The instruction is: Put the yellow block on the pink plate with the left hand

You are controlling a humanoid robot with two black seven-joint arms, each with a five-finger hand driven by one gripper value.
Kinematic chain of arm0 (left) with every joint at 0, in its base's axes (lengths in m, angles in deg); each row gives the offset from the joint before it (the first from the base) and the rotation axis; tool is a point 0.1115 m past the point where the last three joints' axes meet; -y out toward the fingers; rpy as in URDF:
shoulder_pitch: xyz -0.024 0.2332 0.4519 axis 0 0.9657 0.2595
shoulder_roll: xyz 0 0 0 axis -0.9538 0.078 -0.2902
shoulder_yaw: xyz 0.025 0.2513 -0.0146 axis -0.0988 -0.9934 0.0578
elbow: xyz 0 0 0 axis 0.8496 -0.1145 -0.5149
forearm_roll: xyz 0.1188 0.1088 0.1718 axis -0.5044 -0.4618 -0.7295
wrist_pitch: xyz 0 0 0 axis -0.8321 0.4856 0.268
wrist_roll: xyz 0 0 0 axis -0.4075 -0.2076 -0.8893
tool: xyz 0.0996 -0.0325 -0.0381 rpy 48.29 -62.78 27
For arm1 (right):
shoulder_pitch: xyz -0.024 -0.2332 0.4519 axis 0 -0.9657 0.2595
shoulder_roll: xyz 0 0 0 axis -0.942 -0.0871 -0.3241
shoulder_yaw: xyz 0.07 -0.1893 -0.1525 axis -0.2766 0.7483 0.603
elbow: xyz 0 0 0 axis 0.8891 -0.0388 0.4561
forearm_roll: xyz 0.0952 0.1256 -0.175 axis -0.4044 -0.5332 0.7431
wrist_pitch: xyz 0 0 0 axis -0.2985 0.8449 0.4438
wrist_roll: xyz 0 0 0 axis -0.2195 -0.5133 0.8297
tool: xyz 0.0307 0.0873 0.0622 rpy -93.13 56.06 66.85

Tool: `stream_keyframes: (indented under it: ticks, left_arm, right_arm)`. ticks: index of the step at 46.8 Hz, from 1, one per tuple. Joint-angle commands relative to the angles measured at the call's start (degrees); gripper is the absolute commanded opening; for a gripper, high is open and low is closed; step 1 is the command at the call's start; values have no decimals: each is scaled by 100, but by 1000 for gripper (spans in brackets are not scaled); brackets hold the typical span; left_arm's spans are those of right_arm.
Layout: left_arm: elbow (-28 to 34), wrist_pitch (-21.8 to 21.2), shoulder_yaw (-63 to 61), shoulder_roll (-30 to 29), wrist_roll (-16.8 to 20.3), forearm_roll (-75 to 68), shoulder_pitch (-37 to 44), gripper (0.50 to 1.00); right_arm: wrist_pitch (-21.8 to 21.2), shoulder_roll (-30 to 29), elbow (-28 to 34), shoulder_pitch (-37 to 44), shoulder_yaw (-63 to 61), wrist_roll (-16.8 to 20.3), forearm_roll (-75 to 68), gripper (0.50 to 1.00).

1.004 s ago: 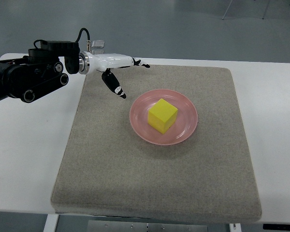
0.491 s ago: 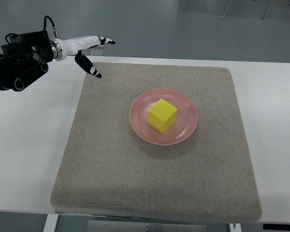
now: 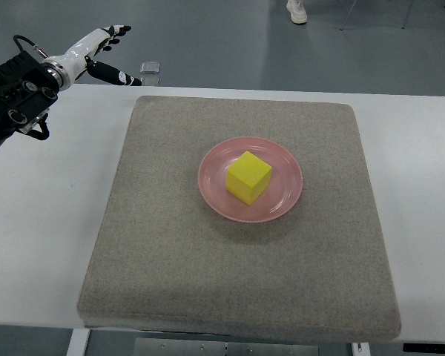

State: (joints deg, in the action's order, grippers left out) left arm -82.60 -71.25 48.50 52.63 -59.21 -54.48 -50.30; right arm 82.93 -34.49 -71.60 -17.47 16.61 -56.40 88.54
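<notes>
Up at the far left corner we see one white left hand (image 3: 96, 50) with fingers spread and holding nothing, well apart from the single yellow cube block (image 3: 248, 177) resting on one round pink plate (image 3: 213, 191) centred on a grey felt mat (image 3: 170, 259).

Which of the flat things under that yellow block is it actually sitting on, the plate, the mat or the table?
The pink plate. The yellow block rests on it near its middle. The grey mat lies under the plate, and the white table under the mat.
</notes>
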Motion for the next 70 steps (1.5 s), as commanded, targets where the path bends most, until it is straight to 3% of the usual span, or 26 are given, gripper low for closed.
stream_keyframes:
  ticks: [1,15,27,36,41,47,60,70]
  left_arm:
    - [-7,-16,7,24,1,732,11,990]
    - [-16,-25,226,244,9,2561,248,992]
    - [11,-174,877,481,-43,2765,530,992]
    - [19,-236,1474,578,-939,3177,697,992]
    - [133,-218,1589,622,-1072,3213,749,992]
    - [177,45,2203,675,-1054,3274,960,992]
    - [213,1434,3373,692,-729,3266,1285,992]
    - [301,1461,3400,763,-729,3257,1286,992]
  right_arm:
    - [-4,0,0,-2,0,0,0,924]
    - [4,0,0,6,0,0,0,924]
    - [-4,0,0,-2,0,0,0,924]
    - [4,0,0,-2,0,0,0,924]
    - [-4,0,0,-2,0,0,0,924]
    - [-4,0,0,6,0,0,0,924]
    - [-4,0,0,-2,0,0,0,924]
    - [-4,0,0,-2,0,0,0,924]
